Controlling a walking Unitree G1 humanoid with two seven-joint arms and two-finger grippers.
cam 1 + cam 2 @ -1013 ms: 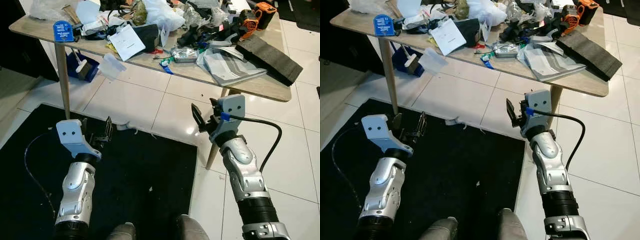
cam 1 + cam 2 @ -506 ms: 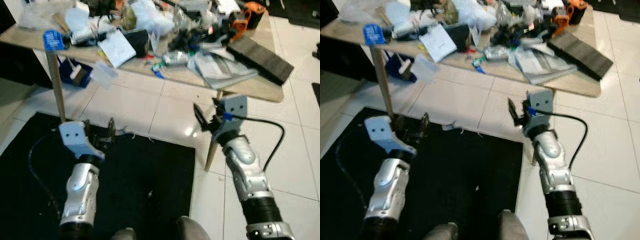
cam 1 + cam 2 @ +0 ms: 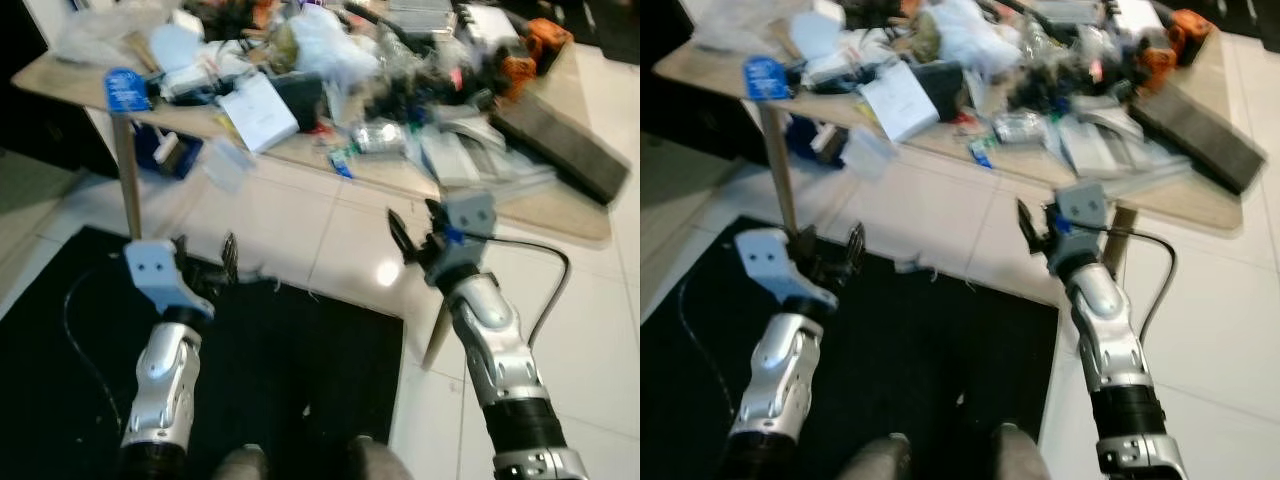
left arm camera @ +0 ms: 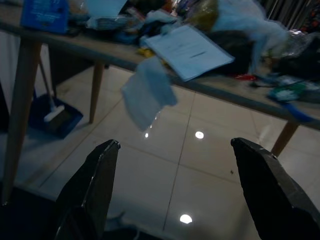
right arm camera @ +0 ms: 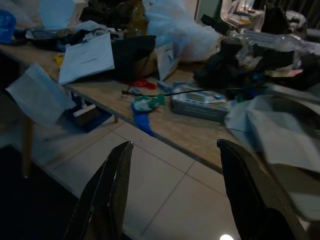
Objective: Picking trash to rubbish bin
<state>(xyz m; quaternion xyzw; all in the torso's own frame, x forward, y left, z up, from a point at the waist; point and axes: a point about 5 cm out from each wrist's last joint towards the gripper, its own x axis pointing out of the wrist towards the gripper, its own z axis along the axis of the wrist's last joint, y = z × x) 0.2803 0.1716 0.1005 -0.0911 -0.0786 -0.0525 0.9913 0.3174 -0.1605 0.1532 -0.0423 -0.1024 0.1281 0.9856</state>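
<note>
Clutter covers the table (image 3: 560, 215) ahead of and above both end effectors: papers, plastic bags, a blue-and-green wrapper (image 5: 142, 107) at the near edge. Left end effector (image 3: 205, 268) is raised over the black mat (image 3: 300, 360), fingers spread, holding nothing. Right end effector (image 3: 415, 232) hangs over the white tiled floor (image 3: 290, 215), fingers spread, holding nothing. A white scrap (image 3: 255, 275) lies on the floor just ahead of the left end effector, at the mat's edge.

Clutter on table (image 3: 560, 205) motion-blurred, items indistinct; table far edge cropped by frame top.
</note>
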